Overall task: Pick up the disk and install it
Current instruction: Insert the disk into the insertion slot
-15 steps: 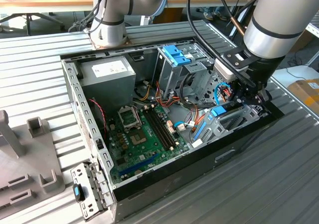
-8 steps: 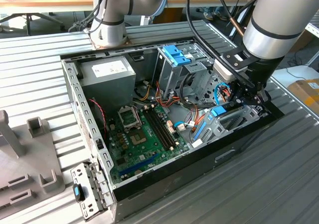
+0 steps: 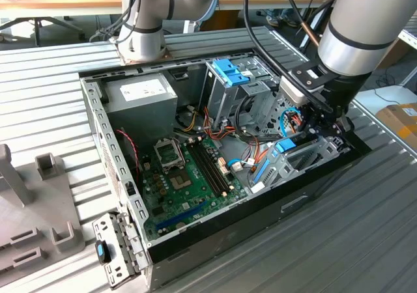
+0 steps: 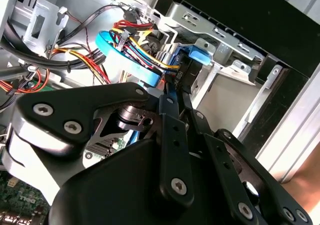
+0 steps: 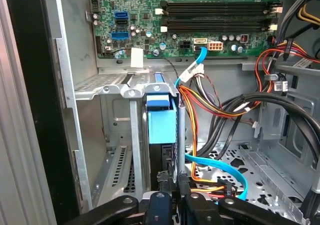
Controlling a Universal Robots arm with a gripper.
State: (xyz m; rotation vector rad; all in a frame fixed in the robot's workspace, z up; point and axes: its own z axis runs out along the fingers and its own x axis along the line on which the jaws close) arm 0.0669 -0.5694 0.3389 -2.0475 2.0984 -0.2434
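While our gripper point(image 5: 170, 197) is squeezed shut on the disk point(image 5: 162, 120), the disk stands on edge in the grey drive bay point(image 5: 112, 87) of the computer case point(image 3: 117, 163). We think installing is underway; pushing straight matters.

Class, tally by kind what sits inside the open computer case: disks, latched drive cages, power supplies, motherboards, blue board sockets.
Disk: 1
Latched drive cage: 1
Power supply: 1
Motherboard: 1
Blue board sockets: 2
Total: 6
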